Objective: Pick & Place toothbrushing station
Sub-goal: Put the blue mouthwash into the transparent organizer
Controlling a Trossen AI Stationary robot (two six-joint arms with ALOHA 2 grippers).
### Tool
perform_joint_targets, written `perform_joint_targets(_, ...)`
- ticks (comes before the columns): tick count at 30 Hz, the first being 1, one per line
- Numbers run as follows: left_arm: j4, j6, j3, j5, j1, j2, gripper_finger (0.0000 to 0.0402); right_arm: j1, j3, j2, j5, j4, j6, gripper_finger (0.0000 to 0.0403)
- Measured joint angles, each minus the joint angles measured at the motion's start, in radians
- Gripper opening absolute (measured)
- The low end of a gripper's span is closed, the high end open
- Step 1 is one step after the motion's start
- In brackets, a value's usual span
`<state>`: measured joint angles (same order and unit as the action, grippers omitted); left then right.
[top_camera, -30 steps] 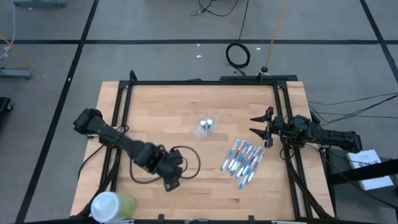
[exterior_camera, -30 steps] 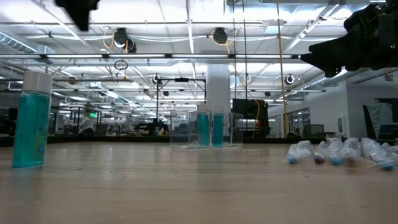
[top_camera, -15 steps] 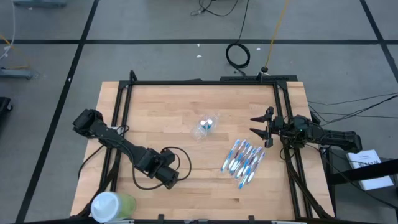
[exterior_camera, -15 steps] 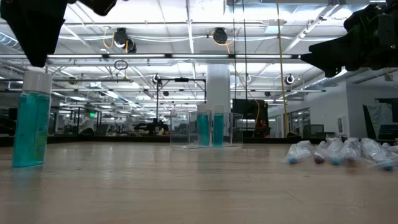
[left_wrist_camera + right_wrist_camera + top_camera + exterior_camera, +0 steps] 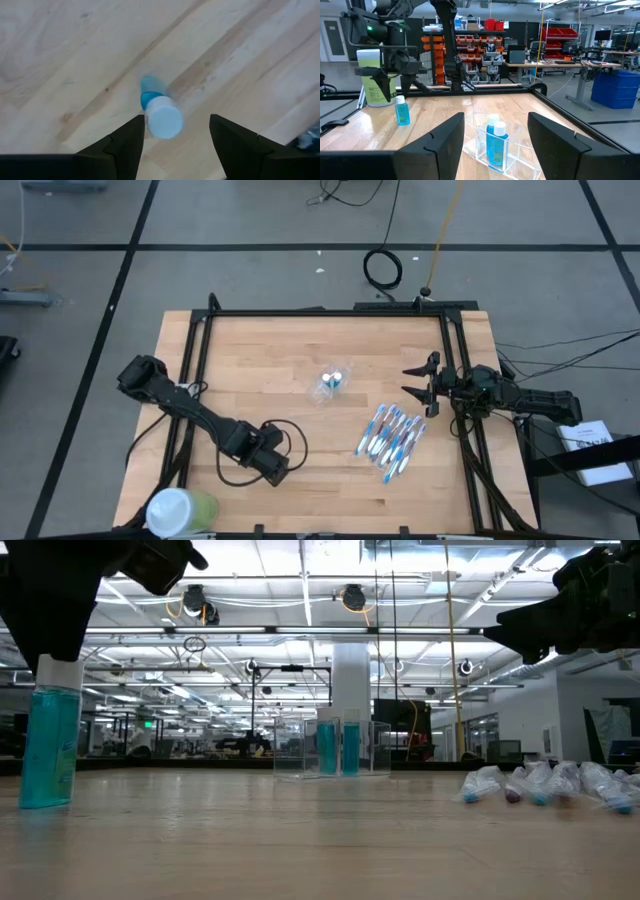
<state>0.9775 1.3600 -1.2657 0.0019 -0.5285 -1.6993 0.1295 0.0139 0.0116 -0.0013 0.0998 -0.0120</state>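
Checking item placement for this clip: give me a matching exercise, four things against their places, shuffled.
Things:
1. clear cup
2. toothbrushes
3. green cup
4. lone bottle

Places:
A. below the open left tool
B. table's middle
C. table corner on the left arm's side
D. lying close to the right tool

Pairs: 1-B, 2-D, 3-C, 4-A

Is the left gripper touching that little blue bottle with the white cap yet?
Apart. In the left wrist view the left gripper hangs above the small blue bottle, fingers open either side, with bare wood showing between each finger and the cap.
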Motion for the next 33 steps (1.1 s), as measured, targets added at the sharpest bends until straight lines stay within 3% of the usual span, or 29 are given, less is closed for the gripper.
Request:
perform_joint_targets(15,-0.004,-0.138,0.024,-0.047,0.0,0.0,0.0232,0.0,0.0,0.0,0.0,0.0,0.0,0.0212)
perform_joint_targets(33,-0.002,-0.267,0.024,-0.011,0.0,0.0,0.0232,0.0,0.0,0.0,0.0,0.0,0.0,0.0212)
